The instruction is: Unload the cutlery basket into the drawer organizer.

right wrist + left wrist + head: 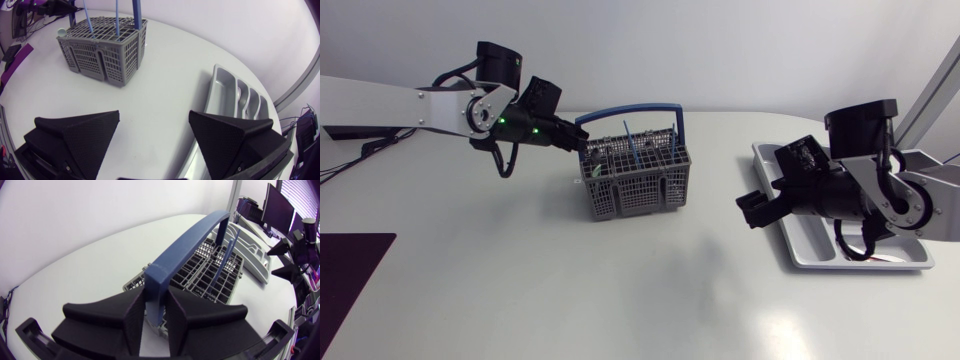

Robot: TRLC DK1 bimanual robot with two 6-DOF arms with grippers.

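My left claw (156, 307) is pinching the foot of the basket's blue handle (190, 242), with one broad black wedge on each side of it. I judge this grip is there to set the basket (638, 180) down. The handle is a smooth plastic arch that runs ahead of the claw, over the top of the basket. The basket itself is a grey plastic box with open grid walls, standing upright on the white worktop (520, 290). Thin blue cutlery (117, 17) stands upright in its cells.

My right claw (155, 137) is spread wide and holds nothing. It hovers above bare worktop. The basket is well ahead of it. The organizer (227, 92), a shallow pale grey tray with long, smooth, rounded compartments, lies just beside it. I judge the claw sits between the two so it can reach for a piece.
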